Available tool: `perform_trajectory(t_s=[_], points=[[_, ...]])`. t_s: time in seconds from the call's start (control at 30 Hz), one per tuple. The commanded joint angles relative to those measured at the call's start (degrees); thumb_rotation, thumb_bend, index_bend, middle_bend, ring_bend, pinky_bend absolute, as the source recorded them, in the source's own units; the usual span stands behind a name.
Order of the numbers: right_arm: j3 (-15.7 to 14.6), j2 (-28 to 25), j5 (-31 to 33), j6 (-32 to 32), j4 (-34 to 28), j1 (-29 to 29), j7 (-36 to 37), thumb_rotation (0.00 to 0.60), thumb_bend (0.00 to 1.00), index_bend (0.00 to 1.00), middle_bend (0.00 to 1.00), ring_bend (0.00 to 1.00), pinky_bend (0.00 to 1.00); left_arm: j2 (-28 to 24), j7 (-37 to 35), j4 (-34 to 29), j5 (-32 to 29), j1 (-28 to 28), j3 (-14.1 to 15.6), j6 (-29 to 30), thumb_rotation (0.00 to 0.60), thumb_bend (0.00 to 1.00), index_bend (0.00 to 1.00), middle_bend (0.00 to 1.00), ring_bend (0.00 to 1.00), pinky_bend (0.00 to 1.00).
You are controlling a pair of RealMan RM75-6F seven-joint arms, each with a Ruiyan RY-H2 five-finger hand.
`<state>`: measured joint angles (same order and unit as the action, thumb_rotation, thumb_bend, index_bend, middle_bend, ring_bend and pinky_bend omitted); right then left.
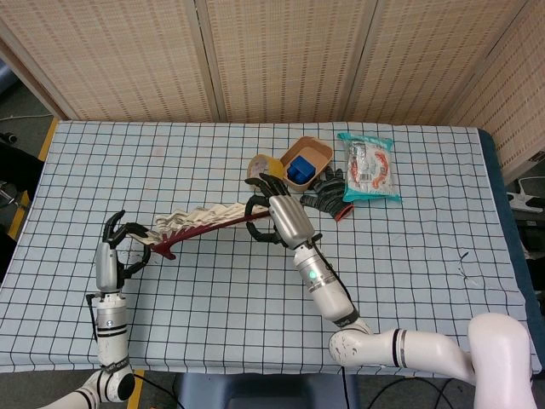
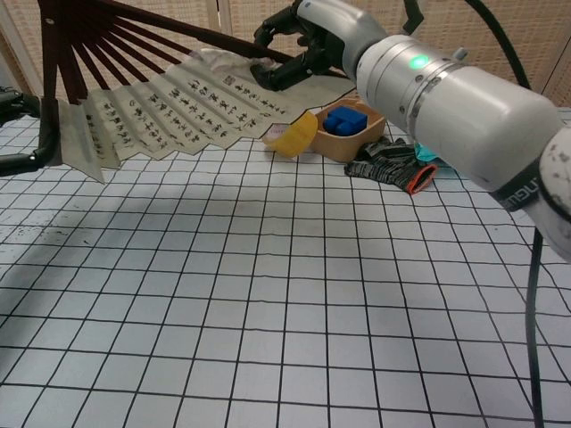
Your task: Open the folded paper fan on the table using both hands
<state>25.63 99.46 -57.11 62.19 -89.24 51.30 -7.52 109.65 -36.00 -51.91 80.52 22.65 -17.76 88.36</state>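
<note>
The left robot hand (image 1: pixel 117 244) and right robot hand (image 1: pixel 279 213) each grip an end of the half-spread cream paper fan with dark red ribs (image 2: pixel 169 102) above the table (image 1: pixel 409 273).

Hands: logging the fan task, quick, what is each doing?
Left hand: holds the dark-ribbed paper fan at one end.
Right hand: grips its other outer rib.

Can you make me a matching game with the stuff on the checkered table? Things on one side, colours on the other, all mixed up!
Things:
1. block in the little bowl
2. snack packet
3. fan ribs
4. glove lying by the bowl

Colours:
A. dark red
B. black with a red cuff
C. blue
D. teal edges

Pairs: 1-C, 2-D, 3-A, 4-B
</note>
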Motion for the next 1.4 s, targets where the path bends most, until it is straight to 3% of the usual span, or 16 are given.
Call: perform_trajectory(t_s=[0.03,0.23,0.7,1.0,1.2,1.23,1.33,1.37,1.4], points=[[-0.6,-1.0,-1.7,1.2,-0.3,-0.9,0.4,0.6,0.55,0.79,0.13,0.0,0.0,-0.5,-0.7,0.5,-0.5,0.0,-0.5,0.0,0.6,0.46,0.56,0.46,0.13,0.09],[-1.9,-2.3,-5.3,3.4,-0.6,-2.1,0.4,0.6,0.55,0.79,0.13,0.0,0.0,-1.4,-1.5,1.8,-1.3,-0.3,-0.8,-0.4,0.6,0.46,0.53,0.44,0.13,0.08],[-10.0,-5.5,-19.1,10.8,0.2,-6.9,-1.9,0.6,0.55,0.78,0.13,0.0,0.0,-0.5,-3.4,10.0,-1.8,-0.4,-0.1,-0.4,0.6,0.46,0.44,0.37,0.11,0.07],[-15.0,-6.7,-23.8,14.3,1.1,-11.6,-0.7,0.6,0.55,0.77,0.13,0.0,0.0,1.3,-5.5,17.0,-0.3,-1.5,3.3,-1.2,0.6,0.46,0.38,0.33,0.1,0.07],[-16.8,-7.3,-25.6,15.6,1.3,-13.4,-0.4,0.6,0.55,0.74,0.13,0.0,0.0,2.0,-6.1,19.0,0.1,-1.9,4.0,-0.4,0.6,0.46,0.37,0.31,0.1,0.07],[-17.7,-7.6,-26.1,15.9,1.3,-14.1,-0.7,0.6,0.55,0.69,0.13,0.0,0.0,2.0,-6.3,19.3,0.1,-2.0,3.9,-0.2,0.6,0.46,0.36,0.3,0.09,0.07],[-22.5,-9.3,-29.0,17.2,1.9,-17.1,-2.4,0.6,0.54,0.35,0.1,0.0,0.0,1.7,-7.4,20.1,0.5,-2.2,4.5,-0.2,0.6,0.46,0.27,0.22,0.07,0.07],[-26.6,-10.2,-29.3,16.6,3.4,-19.4,-4.3,0.6,0.51,0.22,0.06,0.0,0.0,1.3,-7.8,20.4,1.3,-2.5,5.6,-0.7,0.6,0.46,0.24,0.2,0.07,0.07],[-27.8,-10.5,-29.5,16.7,3.6,-20.4,-4.9,0.6,0.49,0.15,0.04,0.0,0.0,1.0,-8.1,20.3,1.6,-2.7,6.1,-0.7,0.6,0.46,0.2,0.18,0.06,0.07]])
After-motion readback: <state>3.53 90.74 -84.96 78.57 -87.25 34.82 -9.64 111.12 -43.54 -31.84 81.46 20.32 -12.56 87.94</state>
